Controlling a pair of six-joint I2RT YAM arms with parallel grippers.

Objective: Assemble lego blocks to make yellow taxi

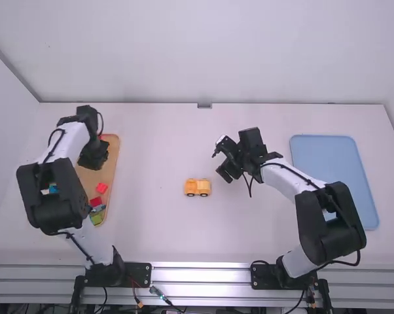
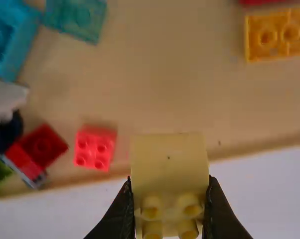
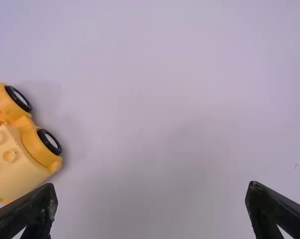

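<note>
Standing upright, yellow taxi (image 1: 197, 188), long axis running left-right

White links (black joints, looping cables).

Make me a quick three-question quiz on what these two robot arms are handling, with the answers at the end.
1. True or false: the left hand grips a pale yellow block.
2. What stands on the table between the two arms?
a) a red cup
b) a green ball
c) a yellow-orange toy car
3. Fill in the blank with "open" or "shut": the right hand is ____.

Key: 1 true; 2 c; 3 open.
</note>
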